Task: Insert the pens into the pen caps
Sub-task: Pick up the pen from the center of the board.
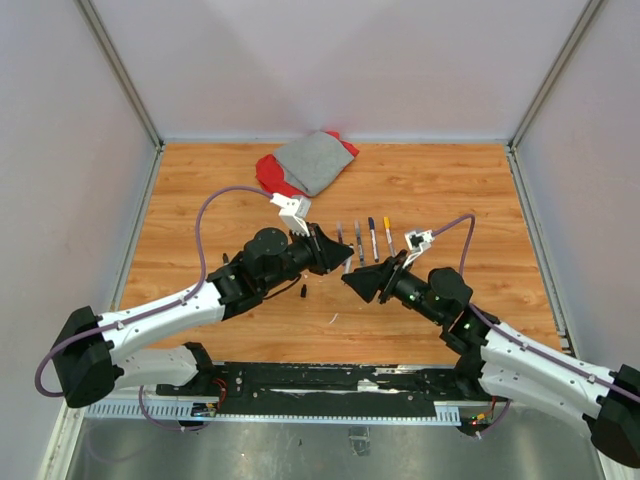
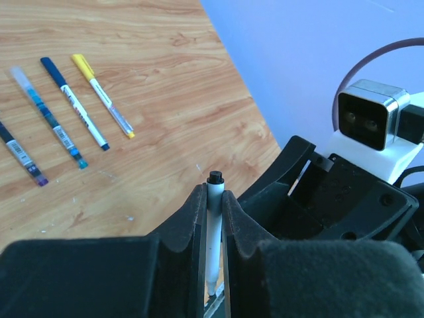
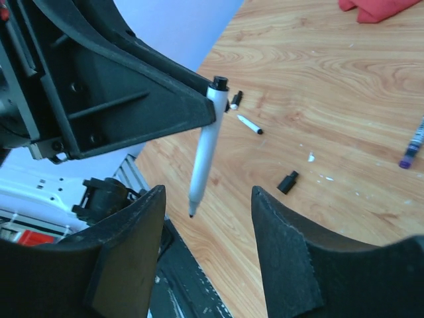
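Over the wood counter (image 1: 450,200), left hand (image 2: 213,199) grips a pen (image 3: 204,149); the spread, empty right hand (image 3: 207,195) should clamp it squarely.

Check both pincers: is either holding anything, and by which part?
Left pincer clamps a white pen near its black-collared upper end; the barrel and bare tip hang free below. Right pincer is open and grips nothing.

Six pens in all: four pens (image 1: 340,236) (image 1: 359,242) (image 1: 372,238) (image 1: 388,235) lie in a row on the near side of the grey cloth (image 1: 318,160), a fifth lies apart, and a sixth pen (image 2: 213,232) is held in the air. Two loose dark caps (image 3: 287,181) (image 3: 235,99) lie nearer still. Beside the grey cloth is one red cloth (image 1: 268,172), making two cloths. Two robot arms (image 1: 170,305) (image 1: 530,355).
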